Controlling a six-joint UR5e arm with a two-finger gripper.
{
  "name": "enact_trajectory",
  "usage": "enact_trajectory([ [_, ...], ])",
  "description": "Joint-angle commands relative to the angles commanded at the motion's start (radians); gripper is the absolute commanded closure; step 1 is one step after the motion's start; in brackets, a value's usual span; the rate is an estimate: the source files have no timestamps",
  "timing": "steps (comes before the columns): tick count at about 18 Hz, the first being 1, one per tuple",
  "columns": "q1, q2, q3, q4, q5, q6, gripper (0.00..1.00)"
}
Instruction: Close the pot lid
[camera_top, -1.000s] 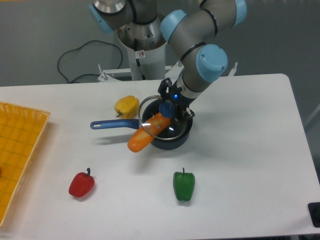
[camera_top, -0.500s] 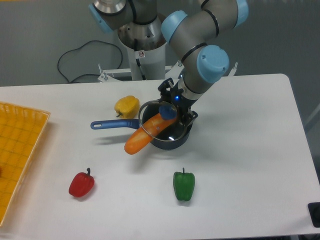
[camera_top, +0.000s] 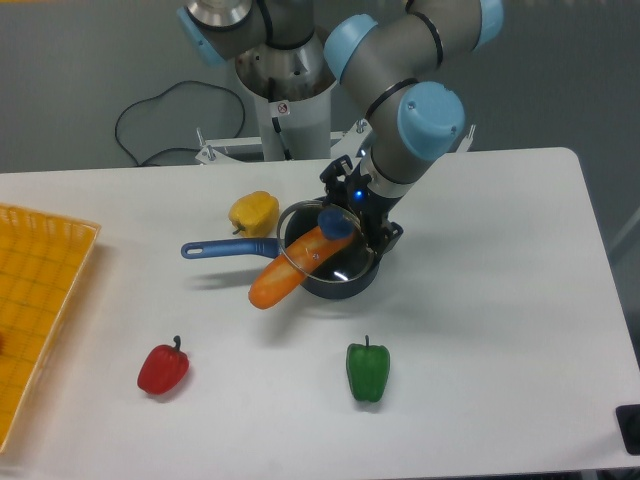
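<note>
You have a dark blue-black pot (camera_top: 345, 278) with a blue handle (camera_top: 228, 248), and a clear glass lid (camera_top: 318, 240) edged in silvery metal with a blue knob (camera_top: 334, 222). An orange carrot (camera_top: 290, 272) lies across the pot. Around it you see a yellow pepper (camera_top: 253, 212), a red pepper (camera_top: 163, 368) and a green pepper (camera_top: 368, 371), all on a white worktop (camera_top: 500, 300). At the left edge is an orange-yellow basket (camera_top: 40, 300) with a grid pattern. The arm (camera_top: 420, 80) is grey with light blue caps; the gripper (camera_top: 362, 212) is black.
</note>
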Motion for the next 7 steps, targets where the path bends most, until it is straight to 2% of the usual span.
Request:
enact_trajectory([
  [1, 0.0, -0.003, 0.028, -0.009, 0.002, 0.0, 0.0],
  [7, 0.006, 0.023, 0.042, -0.002, 0.087, 0.009, 0.0],
])
